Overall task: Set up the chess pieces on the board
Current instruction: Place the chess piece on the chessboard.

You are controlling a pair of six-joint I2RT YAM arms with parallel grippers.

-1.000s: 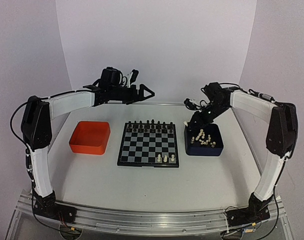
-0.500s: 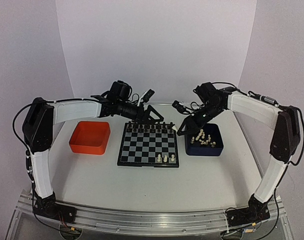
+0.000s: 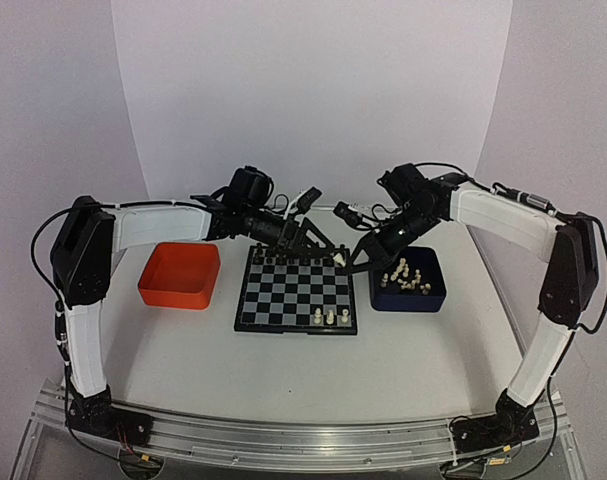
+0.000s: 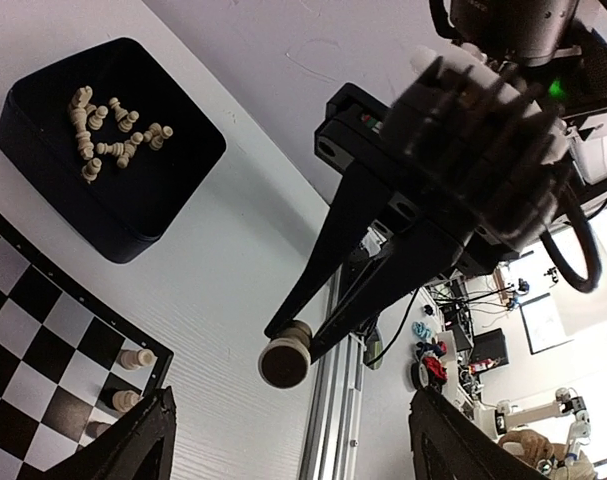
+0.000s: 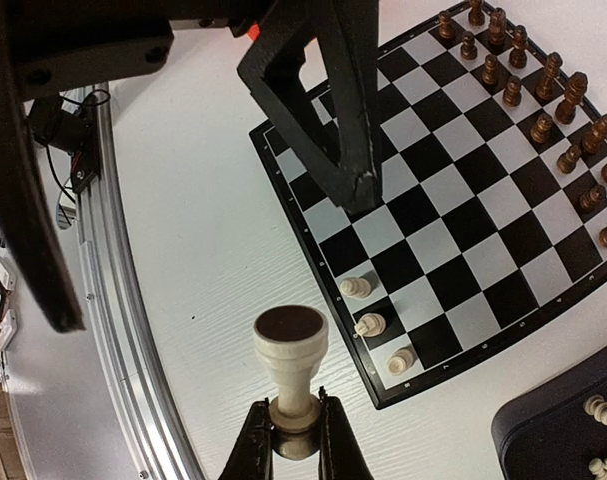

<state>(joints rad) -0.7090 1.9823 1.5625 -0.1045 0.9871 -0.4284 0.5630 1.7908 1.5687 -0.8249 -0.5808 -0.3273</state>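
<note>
My right gripper (image 5: 294, 418) is shut on the top of a cream-white chess piece (image 5: 291, 362), whose dark felt base faces the camera. It hangs in the air by the far right corner of the board (image 3: 295, 292). The left wrist view shows this piece (image 4: 285, 354) pinched by the right gripper's black fingers (image 4: 328, 290). It sits above and between my left gripper's (image 4: 293, 405) open fingers, apart from them. Three cream pieces (image 3: 330, 316) stand on the board's near row. Black pieces (image 3: 298, 250) fill the far rows. More cream pieces (image 3: 405, 275) lie in the dark blue tray (image 3: 431, 300).
An orange tray (image 3: 179, 275), nothing showing in it, sits left of the board. Both arms cross above the board's far right corner, their grippers almost meeting. The left gripper's black finger (image 5: 345, 140) hangs over the board in the right wrist view. A metal rail (image 3: 303, 440) borders the table's near edge.
My right gripper has carried the cream piece left from above the blue tray. My left arm has swung right and down to meet it, and its jaws have narrowed a little.
</note>
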